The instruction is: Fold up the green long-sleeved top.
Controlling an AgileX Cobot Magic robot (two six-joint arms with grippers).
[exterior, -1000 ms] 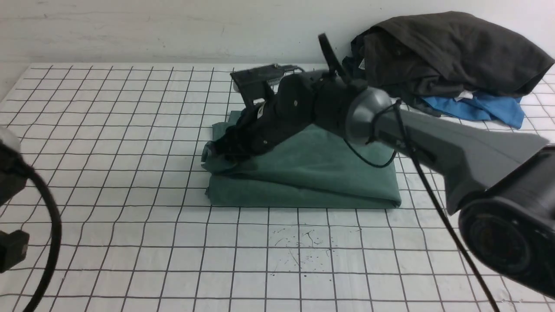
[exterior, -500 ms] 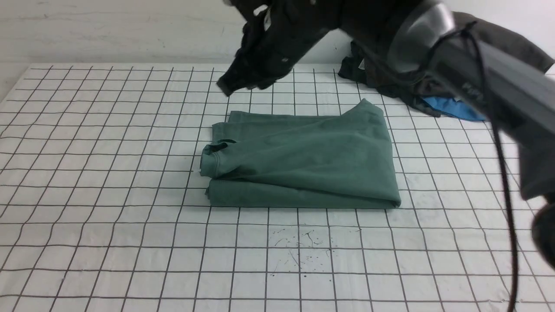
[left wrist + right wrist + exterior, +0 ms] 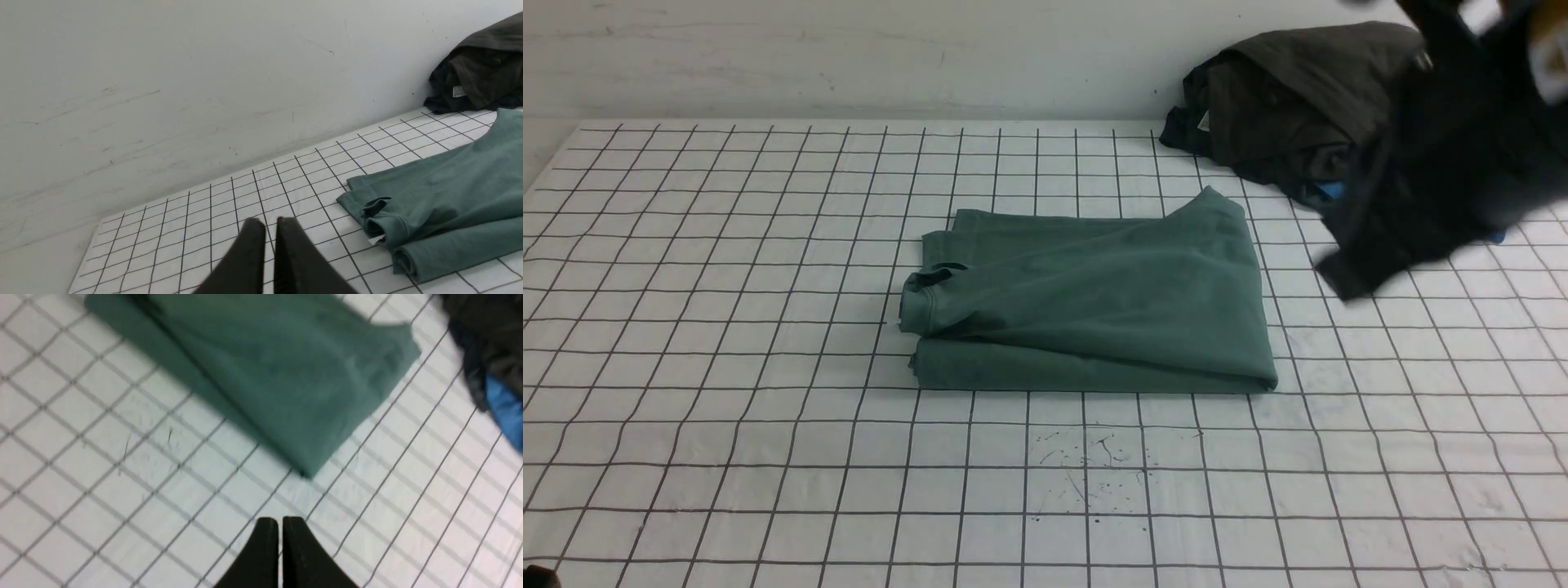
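The green long-sleeved top (image 3: 1094, 302) lies folded into a thick rectangle in the middle of the gridded table, its collar at the left end. The left wrist view shows that collar end (image 3: 441, 204); the right wrist view shows the top's other end (image 3: 278, 363) from above. My right gripper (image 3: 1339, 282) is a blurred dark shape high at the right, clear of the top, shut and empty (image 3: 280, 522). My left gripper (image 3: 266, 222) is shut and empty, off to the left of the top; it is out of the front view.
A dark grey-black garment (image 3: 1307, 98) is heaped at the back right by the wall, with a blue garment (image 3: 506, 408) under it. The table's gridded cloth (image 3: 768, 425) has some ink marks (image 3: 1094, 465) in front of the top.
My right gripper let go of the top's collar end, rose and swung far to the right, shutting as it went. The top stays folded. The left arm has dropped out of the front view.
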